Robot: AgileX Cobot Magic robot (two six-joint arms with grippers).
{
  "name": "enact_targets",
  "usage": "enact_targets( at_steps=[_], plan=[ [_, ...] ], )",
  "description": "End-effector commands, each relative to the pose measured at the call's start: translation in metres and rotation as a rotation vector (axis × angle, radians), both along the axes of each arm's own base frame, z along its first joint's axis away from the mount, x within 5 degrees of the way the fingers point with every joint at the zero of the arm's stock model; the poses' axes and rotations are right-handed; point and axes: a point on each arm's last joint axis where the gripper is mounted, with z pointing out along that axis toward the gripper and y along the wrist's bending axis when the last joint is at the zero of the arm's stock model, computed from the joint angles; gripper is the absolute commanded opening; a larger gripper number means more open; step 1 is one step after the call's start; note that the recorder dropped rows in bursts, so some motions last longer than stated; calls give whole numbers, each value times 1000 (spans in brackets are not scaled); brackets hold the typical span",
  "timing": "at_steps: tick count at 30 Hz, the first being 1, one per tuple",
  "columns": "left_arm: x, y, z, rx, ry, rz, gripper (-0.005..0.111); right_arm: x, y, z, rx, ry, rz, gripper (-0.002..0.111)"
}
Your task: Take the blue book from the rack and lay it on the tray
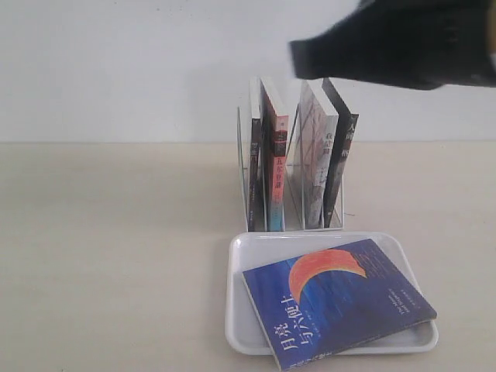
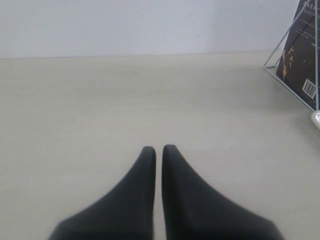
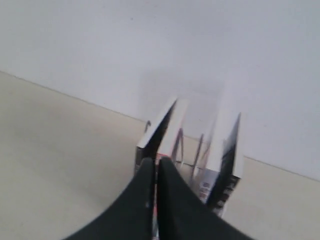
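The blue book (image 1: pixel 341 298), with its orange-red crescent and white characters, lies cover up and slightly askew on the white tray (image 1: pixel 246 314), one corner overhanging the tray's front rim. Behind the tray stands the white wire rack (image 1: pixel 243 167), still holding several upright books. My right gripper (image 1: pixel 302 56) is a blurred dark shape in the air above the rack; in the right wrist view it (image 3: pixel 155 162) is shut and holds nothing, with the rack (image 3: pixel 201 147) below it. My left gripper (image 2: pixel 158 149) is shut and empty over bare table.
In the rack, a pink-red spined book (image 1: pixel 277 174) stands left of a grey-white book (image 1: pixel 314 159) and a dark one (image 1: pixel 341 155). The left wrist view catches the rack's wire (image 2: pixel 283 46), a dark cover (image 2: pixel 301 60) and the tray's edge (image 2: pixel 316 119).
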Motion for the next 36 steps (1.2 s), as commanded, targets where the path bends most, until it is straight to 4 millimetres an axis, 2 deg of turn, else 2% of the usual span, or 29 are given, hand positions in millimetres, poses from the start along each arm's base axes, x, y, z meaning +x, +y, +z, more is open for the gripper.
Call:
enact_targets(
  at_steps=[1, 5, 8, 11, 16, 19, 32, 36],
  plan=[
    [0, 0, 0, 6, -16, 2, 4, -21, -53, -1, 78, -70, -75, 1],
    [0, 0, 0, 6, -16, 2, 4, -50, -100, -15, 154, -126, -192, 1],
    [0, 0, 0, 6, -16, 2, 4, -72, -125, -32, 175, -173, -277, 1],
    [0, 0, 0, 6, -16, 2, 4, -89, -140, -52, 183, -210, -343, 1],
    [0, 0, 0, 6, -16, 2, 4, -109, -146, -79, 202, -283, -356, 1],
    [0, 0, 0, 6, -16, 2, 4, -116, -147, -87, 209, -312, -342, 1],
    [0, 0, 0, 6, -16, 2, 4, -121, -140, -84, 219, -357, -251, 1],
    [0, 0, 0, 6, -16, 2, 4, -121, -138, -87, 159, -339, -228, 1]
  ],
)
